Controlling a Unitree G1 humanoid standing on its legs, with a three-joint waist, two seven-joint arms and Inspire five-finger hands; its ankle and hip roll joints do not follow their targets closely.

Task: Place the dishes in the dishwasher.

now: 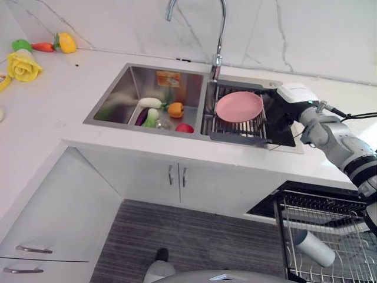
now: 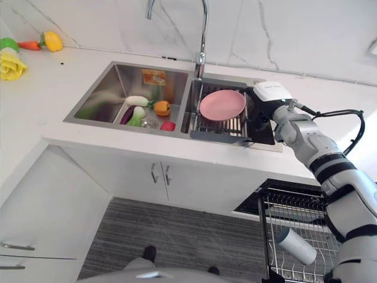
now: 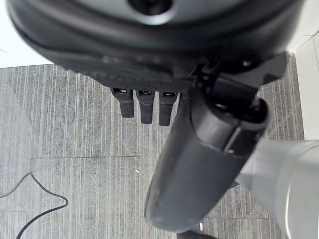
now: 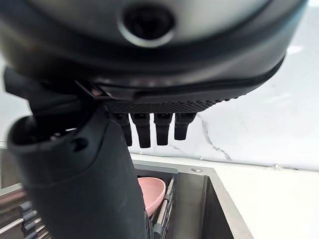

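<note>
A pink plate (image 1: 238,106) lies on the wire rack (image 1: 235,127) in the right sink basin. My right hand (image 1: 284,115), dark with a white cover, hovers at the basin's right side, just beside the plate's rim and apart from it. In the right wrist view its fingers (image 4: 152,129) are straight, it holds nothing, and the plate (image 4: 152,191) shows below them. My left hand (image 3: 144,107) hangs open over the grey floor. The pulled-out dishwasher rack (image 1: 277,215) stands at the lower right with a light cup (image 1: 315,247) lying in it.
The left sink basin (image 1: 115,94) holds toy vegetables (image 1: 156,112). A tall faucet (image 1: 219,35) rises behind the sink. More toy food (image 1: 23,62) lies on the far left of the counter. White cabinet doors (image 1: 177,177) run below the counter.
</note>
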